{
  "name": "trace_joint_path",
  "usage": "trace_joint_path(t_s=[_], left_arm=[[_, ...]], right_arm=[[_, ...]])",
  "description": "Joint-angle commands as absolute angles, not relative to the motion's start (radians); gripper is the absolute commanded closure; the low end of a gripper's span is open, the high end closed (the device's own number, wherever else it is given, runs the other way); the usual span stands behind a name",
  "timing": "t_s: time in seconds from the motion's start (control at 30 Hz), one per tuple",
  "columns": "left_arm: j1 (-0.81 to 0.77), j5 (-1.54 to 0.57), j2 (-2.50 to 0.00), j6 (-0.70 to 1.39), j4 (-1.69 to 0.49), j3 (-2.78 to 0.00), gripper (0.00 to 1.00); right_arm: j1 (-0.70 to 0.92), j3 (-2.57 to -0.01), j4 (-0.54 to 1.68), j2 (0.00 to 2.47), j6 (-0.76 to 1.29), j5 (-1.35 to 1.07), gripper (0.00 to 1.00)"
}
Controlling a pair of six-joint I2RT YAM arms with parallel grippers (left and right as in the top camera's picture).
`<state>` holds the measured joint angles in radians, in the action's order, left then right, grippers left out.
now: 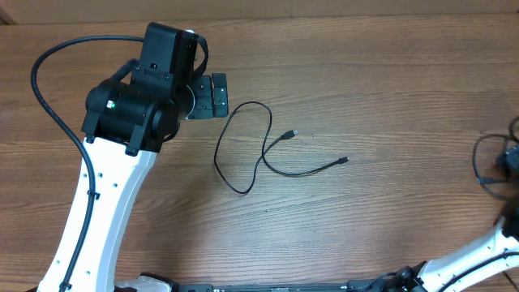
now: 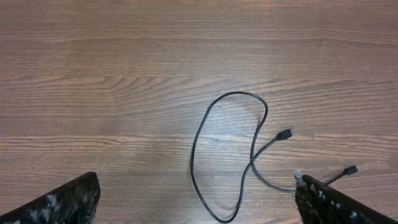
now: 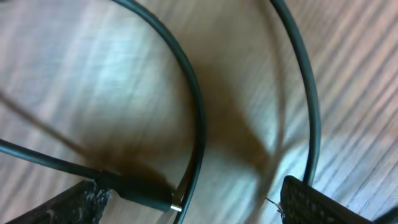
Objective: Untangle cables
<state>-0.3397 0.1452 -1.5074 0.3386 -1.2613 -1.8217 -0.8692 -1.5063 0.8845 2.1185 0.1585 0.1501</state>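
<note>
The thin black cable with a small plug at each end lies in an open loop on the brown wood-grain table. It crosses itself once near the loop's plug-side edge, and both plugs trail out past that crossing. The left gripper hangs just beyond the loop's opposite curve, its fingers spread wide and holding nothing. The step in hand looks like the right gripper letting go of the cords at the table's edge. Drawing the loop's crossing apart would go best by pinching close to the nearer plug rather than mid-loop, then leading that end away from the loop so it slides free instead of tightening. The cord is thin and flat on the wood, so the pads should come down squarely on either side of it. Well apart from the loop, at the table's edge on the plug side, a second bunch of thin black cords lies near the right gripper. That gripper is also spread, very low over blurred strands and a plug end, and grips none that I can see. The thick black wiring cable of the left arm arcs on the loop's far side, apart from it, and nothing blocks the approach.
</note>
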Motion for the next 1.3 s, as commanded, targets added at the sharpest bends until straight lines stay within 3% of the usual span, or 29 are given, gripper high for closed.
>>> trace_joint_path(t_s=[0.0,0.1,0.43,0.63,0.77,0.93,1.0,1.13,1.27], left_arm=[[-0.339,0.138,-1.505,0.352,-1.260,-1.833,0.00],[-0.339,0.138,-1.505,0.352,-1.260,-1.833,0.00],[-0.339,0.138,-1.505,0.352,-1.260,-1.833,0.00],[-0.339,0.138,-1.505,0.352,-1.259,-1.833,0.00],[-0.339,0.138,-1.505,0.352,-1.260,-1.833,0.00],[-0.339,0.138,-1.505,0.352,-1.259,-1.833,0.00],[-0.339,0.138,-1.505,0.352,-1.260,-1.833,0.00],[-0.339,0.138,-1.505,0.352,-1.259,-1.833,0.00],[-0.339,0.138,-1.505,0.352,-1.260,-1.833,0.00]], right_arm=[[-0.930,-1.525,0.898,2.175,0.146,0.003,0.08],[-0.937,-1.607,0.945,2.163,0.100,-0.153,0.00],[-0.791,-1.831,1.048,1.976,0.094,-0.168,0.00],[-0.581,-1.834,1.104,1.827,0.018,-0.593,0.00],[-0.481,-1.827,1.185,1.829,0.018,-0.754,0.00],[-0.279,-1.803,1.287,1.829,0.027,-0.593,0.00],[-0.155,-1.782,1.323,1.829,0.108,-0.410,0.00],[0.027,-1.728,1.308,1.829,0.275,-0.131,0.00],[0.235,-1.607,1.204,1.831,0.397,-0.087,0.00]])
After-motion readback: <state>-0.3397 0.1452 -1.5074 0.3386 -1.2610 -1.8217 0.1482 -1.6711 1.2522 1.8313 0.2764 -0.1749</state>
